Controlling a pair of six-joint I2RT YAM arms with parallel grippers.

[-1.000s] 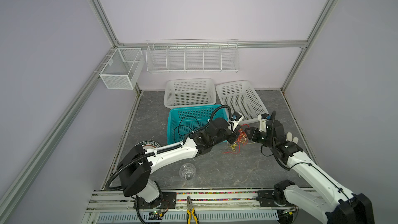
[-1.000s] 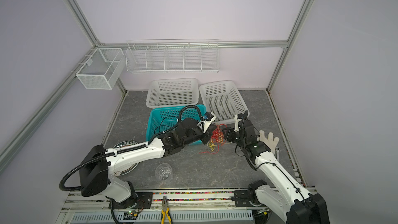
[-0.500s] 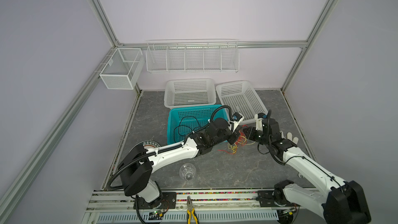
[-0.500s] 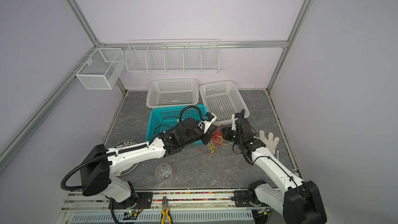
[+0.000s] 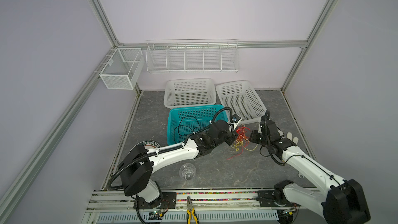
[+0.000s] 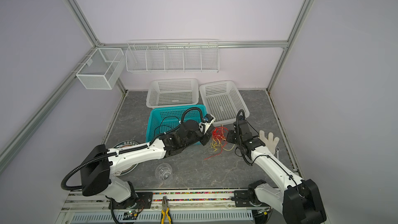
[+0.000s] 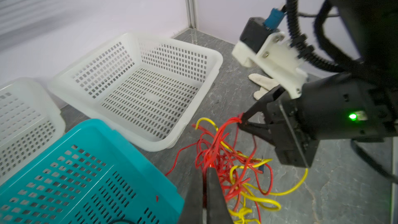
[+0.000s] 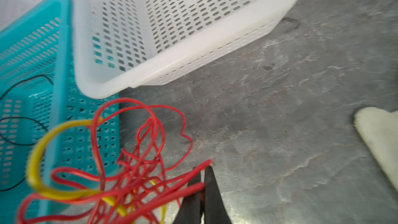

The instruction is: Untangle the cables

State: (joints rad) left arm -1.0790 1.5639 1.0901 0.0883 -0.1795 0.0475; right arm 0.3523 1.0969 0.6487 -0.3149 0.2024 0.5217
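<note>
We see the cables point(image 5: 241, 140) bunched as a red and yellow tangle on the tabletop point(image 5: 215, 169). They lie between the two tools, just beside the right-hand wall of the teal basket point(image 5: 171, 126). The left tool point(image 7: 205, 169) is clenched on red strands at the tangle's left side. The right tool point(image 7: 241, 121) is pinched onto a red loop that runs sideways to it. The bunch has no clean axis, but in both top views it is longer front to back, with one red end trailing toward the front edge. A black cable point(image 5: 185, 126) loops inside the teal basket. A white basket point(image 5: 239, 102) stands close behind the tangle. A white glove point(image 6: 268, 140) lies beside the right arm, and a clear cup point(image 5: 187, 170) lies in front of the left arm.
</note>
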